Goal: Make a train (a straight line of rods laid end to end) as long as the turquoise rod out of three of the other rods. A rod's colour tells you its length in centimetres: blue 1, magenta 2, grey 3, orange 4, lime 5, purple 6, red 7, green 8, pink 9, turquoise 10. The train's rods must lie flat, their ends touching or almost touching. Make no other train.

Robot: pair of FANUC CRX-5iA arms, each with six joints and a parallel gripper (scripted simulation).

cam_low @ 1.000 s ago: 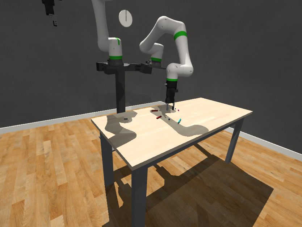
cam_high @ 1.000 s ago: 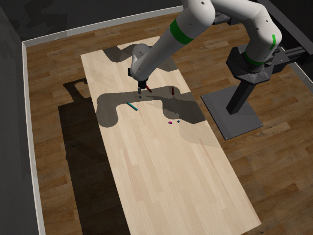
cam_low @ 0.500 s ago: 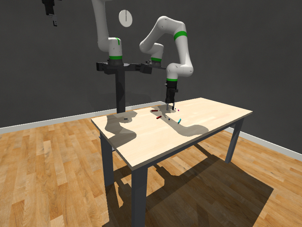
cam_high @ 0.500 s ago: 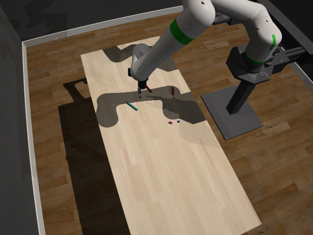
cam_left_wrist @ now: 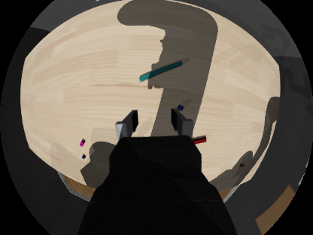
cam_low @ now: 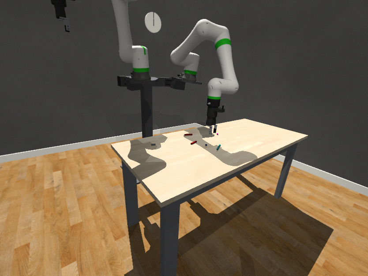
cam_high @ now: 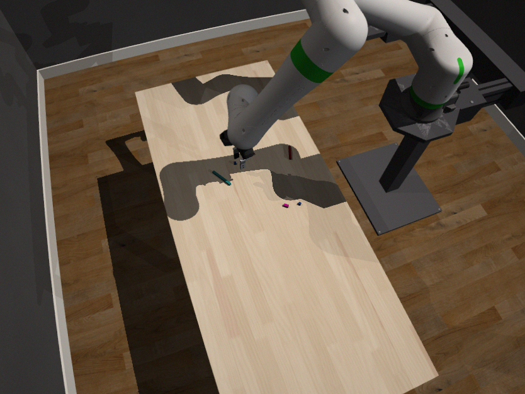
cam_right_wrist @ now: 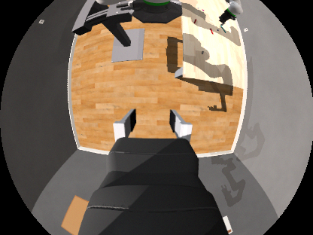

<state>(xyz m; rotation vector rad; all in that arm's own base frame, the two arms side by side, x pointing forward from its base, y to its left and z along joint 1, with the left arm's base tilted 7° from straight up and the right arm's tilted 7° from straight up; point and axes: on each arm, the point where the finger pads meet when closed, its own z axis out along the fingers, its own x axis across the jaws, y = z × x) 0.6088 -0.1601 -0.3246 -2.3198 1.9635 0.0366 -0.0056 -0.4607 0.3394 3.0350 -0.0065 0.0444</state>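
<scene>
No text, label, brand, number or sign can be read on anything in these views.
</scene>
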